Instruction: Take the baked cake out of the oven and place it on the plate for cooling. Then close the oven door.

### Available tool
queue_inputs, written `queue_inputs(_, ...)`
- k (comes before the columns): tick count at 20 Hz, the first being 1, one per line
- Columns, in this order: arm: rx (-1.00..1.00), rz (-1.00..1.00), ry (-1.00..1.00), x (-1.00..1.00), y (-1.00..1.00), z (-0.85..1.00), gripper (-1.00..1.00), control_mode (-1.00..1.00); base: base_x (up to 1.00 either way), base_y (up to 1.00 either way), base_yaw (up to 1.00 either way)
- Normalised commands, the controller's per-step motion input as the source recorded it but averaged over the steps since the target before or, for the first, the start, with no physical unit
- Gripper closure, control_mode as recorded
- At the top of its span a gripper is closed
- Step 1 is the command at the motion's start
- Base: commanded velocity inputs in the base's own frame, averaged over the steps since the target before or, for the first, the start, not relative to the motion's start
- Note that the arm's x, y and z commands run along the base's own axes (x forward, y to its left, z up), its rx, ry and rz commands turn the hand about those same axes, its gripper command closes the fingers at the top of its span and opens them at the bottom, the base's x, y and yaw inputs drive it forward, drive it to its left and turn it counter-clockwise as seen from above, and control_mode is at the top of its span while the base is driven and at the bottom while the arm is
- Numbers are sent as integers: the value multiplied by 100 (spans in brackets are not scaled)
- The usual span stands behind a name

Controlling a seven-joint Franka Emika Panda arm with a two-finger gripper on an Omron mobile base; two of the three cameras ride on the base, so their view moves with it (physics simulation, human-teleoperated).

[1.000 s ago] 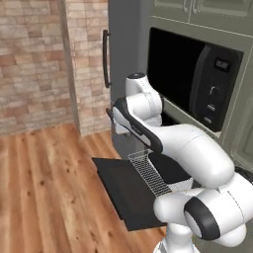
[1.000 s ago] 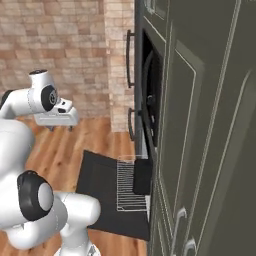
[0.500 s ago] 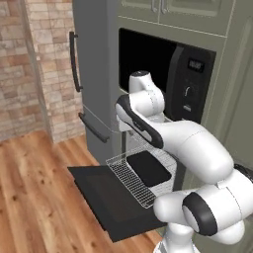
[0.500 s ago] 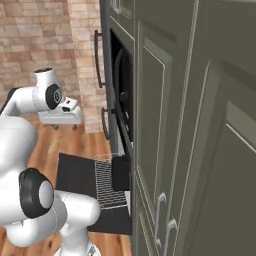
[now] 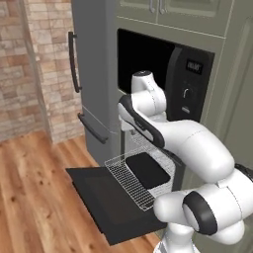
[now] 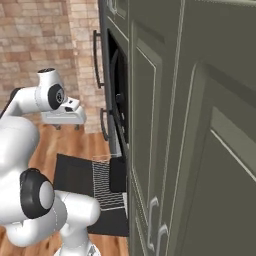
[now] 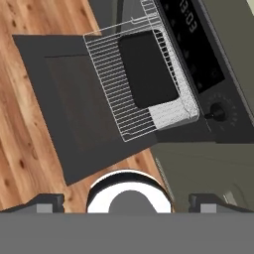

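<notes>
The oven (image 7: 198,54) shows its black control strip with a display and a round knob (image 7: 218,113). Its black oven door (image 7: 74,104) hangs fully open and flat (image 5: 111,205). A wire rack (image 7: 111,84) is pulled out over the door. On it lies the cake (image 7: 146,67), a dark flat rectangle (image 5: 147,169). My gripper (image 7: 128,202) hovers high above the door's near edge, open and empty, fingertips (image 7: 47,201) far apart. In the right base view the gripper (image 6: 67,125) hangs left of the cabinet front. The plate is out of view.
A black microwave (image 5: 148,64) with a side keypad sits above the oven. A grey fridge (image 5: 94,74) with long handles stands to the left. Tall grey-green cabinet doors (image 6: 200,140) rise close on the right. Wood floor (image 5: 34,197) lies open before the door.
The whole picture has shifted: the base has driven, bringing the oven, rack and microwave closer and more central. The arm keeps its pose and the gripper stays open.
</notes>
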Motion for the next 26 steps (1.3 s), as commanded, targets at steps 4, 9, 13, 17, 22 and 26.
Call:
queue_inputs(4,0,0,0,0,0,0,-100,100,13,-54,12)
queue_inputs(9,0,3,0,6,-4,-12,-100,-100,14,-31,10)
queue_inputs(13,0,11,2,31,5,-64,-100,-100,0,0,0)
queue_inputs(17,-7,0,13,54,61,-87,-100,-100,0,0,0)
queue_inputs(22,-11,0,18,49,69,-95,-100,-100,0,0,0)
queue_inputs(26,-11,0,14,45,46,-80,-100,-100,0,0,0)
